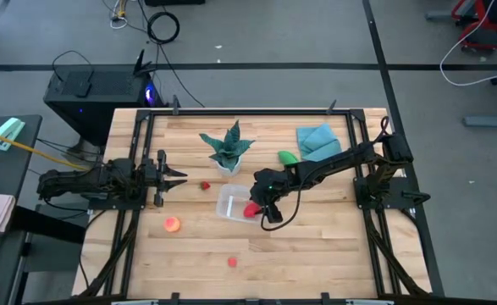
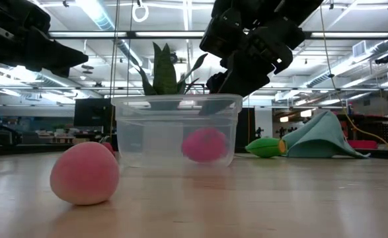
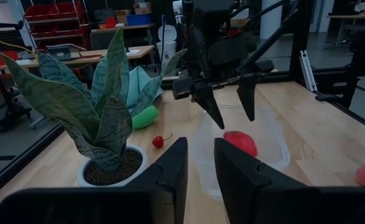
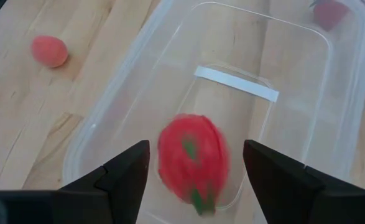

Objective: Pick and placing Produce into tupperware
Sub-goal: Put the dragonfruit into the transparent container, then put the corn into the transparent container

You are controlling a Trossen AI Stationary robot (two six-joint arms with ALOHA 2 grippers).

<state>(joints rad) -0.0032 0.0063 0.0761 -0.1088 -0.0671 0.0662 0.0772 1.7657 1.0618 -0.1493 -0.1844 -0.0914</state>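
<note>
**Red piece lying in the tub, right fingers spread above it**

I am taking the tupperware as my landmark. From above, the right gripper is covering the tub's right end, so the red produce piece is showing only partly beside the arm. I am reading it better from the right wrist, where the red piece with its green stem is sitting on the tub floor, blurred, between fingers that are standing wide apart and gripping nothing. The left wrist view is showing the same spread fingers hanging over the tub with the red piece below them.

At table height the tub wall is dimming the piece inside. The pink-orange round piece is just showing at the far left edge, its true spacing from the tub hard to judge there; the high view is placing it well apart, toward the front left of the tub.

The left gripper is waiting left of the tub, fingers narrowly parted. A small red piece is lying between it and the tub. The potted plant is standing just behind the tub, the green oval behind and to its right, touching the blue cloth. Another red piece is lying alone in front of the tub, with bare wood around it toward the front table edge.
</note>
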